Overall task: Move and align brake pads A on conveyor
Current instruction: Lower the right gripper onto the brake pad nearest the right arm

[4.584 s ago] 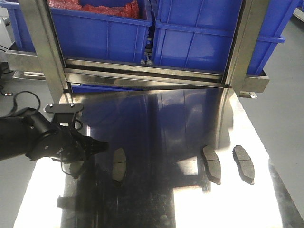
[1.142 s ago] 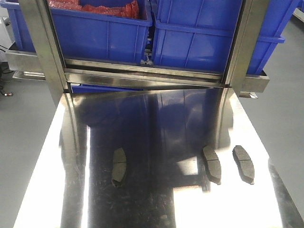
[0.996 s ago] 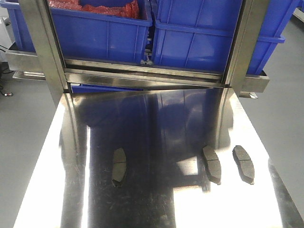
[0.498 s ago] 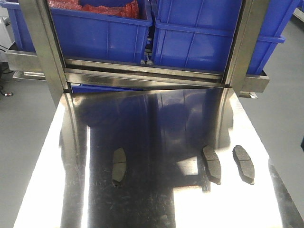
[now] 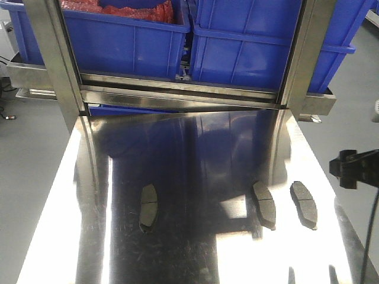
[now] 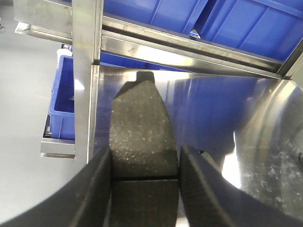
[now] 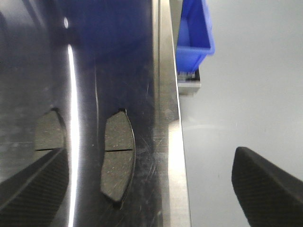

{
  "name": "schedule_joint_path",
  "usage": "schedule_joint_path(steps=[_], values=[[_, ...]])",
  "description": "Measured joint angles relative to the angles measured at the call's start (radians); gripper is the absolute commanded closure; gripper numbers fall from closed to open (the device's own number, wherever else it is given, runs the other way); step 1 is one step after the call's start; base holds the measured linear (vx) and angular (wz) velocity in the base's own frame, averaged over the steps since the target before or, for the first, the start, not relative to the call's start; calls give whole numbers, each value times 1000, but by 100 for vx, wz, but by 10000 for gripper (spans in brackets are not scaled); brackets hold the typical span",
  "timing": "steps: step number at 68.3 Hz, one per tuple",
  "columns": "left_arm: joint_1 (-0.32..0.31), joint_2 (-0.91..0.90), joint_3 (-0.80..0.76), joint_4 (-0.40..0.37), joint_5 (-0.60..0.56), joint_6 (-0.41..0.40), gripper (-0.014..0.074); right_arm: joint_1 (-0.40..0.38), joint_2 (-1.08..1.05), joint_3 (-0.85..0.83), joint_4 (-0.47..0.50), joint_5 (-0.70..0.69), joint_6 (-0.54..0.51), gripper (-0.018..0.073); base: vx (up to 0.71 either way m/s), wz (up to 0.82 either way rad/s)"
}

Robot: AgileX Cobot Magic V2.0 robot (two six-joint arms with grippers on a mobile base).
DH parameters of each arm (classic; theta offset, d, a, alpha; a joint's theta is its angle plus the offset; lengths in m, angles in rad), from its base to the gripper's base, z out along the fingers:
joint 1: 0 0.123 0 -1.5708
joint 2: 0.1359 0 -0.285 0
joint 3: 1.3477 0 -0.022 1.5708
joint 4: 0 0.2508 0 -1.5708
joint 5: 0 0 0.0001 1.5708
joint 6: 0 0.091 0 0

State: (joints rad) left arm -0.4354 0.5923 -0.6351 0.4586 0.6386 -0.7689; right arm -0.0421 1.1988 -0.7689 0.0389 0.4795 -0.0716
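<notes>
Three brake pads A lie on the shiny steel table (image 5: 195, 148): one to the left (image 5: 148, 207), two to the right (image 5: 263, 204) (image 5: 304, 204). In the left wrist view my left gripper (image 6: 144, 158) is shut on another dark grey pad (image 6: 142, 127), which sticks out ahead of the fingers above the table's left side. My right gripper (image 7: 149, 189) is open wide over the table's right edge, beside the rightmost pad (image 7: 118, 156), with its neighbour (image 7: 49, 132) further left. Part of the right arm (image 5: 355, 168) shows at the front view's right edge. The conveyor is out of view.
Blue bins (image 5: 254, 41) sit on a steel rack with upright posts (image 5: 56, 65) at the table's far end. A smaller blue bin (image 6: 64, 104) stands low beside the table's far left corner. Grey floor (image 5: 29, 177) lies off both sides of the table.
The left arm, which was over a pad at the table's left, has left the front view and that pad is gone. The right arm has just entered at the right edge.
</notes>
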Motion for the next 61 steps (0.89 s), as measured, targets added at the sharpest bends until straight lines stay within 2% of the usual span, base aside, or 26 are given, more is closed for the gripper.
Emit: schedule_joint_path(steps=[18,34,61], values=[[0,0,0,-1,0,0,419,9,265,-97,18,17,-25,-87,0,0],[0,0,0,-1,0,0,419,95,428,-149,24,23,-24,-80,0,0],[0,0,0,-1,0,0,419,101,525,-171,26,8,-21,-48,0,0]])
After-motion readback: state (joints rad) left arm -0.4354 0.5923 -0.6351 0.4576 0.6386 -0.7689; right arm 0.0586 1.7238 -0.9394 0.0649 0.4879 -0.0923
